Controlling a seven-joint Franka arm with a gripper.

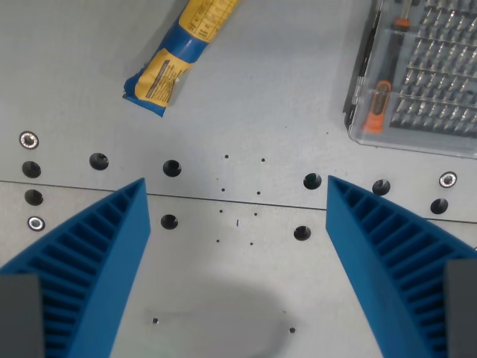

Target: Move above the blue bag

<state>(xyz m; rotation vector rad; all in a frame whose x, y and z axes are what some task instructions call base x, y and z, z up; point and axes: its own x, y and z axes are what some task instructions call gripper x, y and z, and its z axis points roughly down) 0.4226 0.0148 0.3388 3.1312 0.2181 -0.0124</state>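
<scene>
The task looked barely under way, judging by where things lay. At the wrist view's left, the blue bag (179,56), a blue and yellow packet lying slantwise, sat in the upper part of the picture, its top end cut off by the frame's upper edge and its crimped lower end pointing down and to the left. It rested flat on the grey desk (246,112), well apart from the fingers (119,224), which stood wide apart with nothing between them but bare desk and a few bolt holes. The gripper (237,195) was aimed at a spot below and to the right of the bag, so the whole move toward it seemed still to be made: in the picture, the bag needed to come down and toward the middle, between the two blue ribbed fingers.

Across the middle ran a thin seam in the desk with a row of dark holes along it.

At the wrist view's right lay a clear plastic bit case (417,74) with an orange-handled driver (378,104) inside, well away from the bag. Nothing stood on the open desk between the fingers and the bag, so the way appeared free.
</scene>
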